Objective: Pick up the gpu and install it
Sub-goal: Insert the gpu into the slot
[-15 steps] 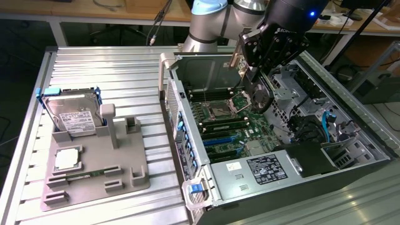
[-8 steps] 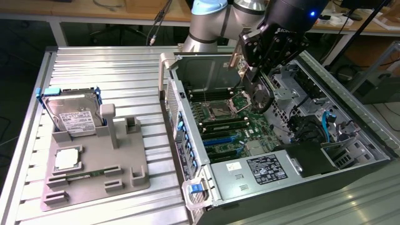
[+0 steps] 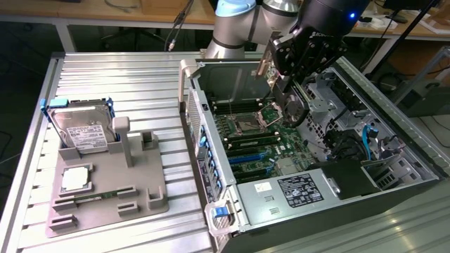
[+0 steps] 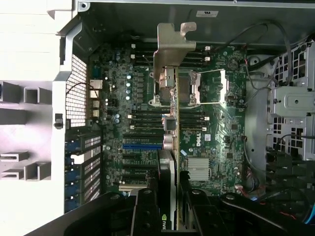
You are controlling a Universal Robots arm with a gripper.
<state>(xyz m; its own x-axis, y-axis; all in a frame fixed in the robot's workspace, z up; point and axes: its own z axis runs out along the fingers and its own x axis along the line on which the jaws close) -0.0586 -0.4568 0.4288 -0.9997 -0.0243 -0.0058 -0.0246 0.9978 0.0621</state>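
I see my black gripper [image 4: 168,199] clenched on the black gpu with silver end bracket [image 4: 173,49], over the green motherboard [image 3: 256,147], toward one o'clock in the exterior view.

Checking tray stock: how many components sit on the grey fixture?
3: hard drive standing upright at one end, processor lying flat beside it, memory stick on its long edge next to the processor. None looks hidden.
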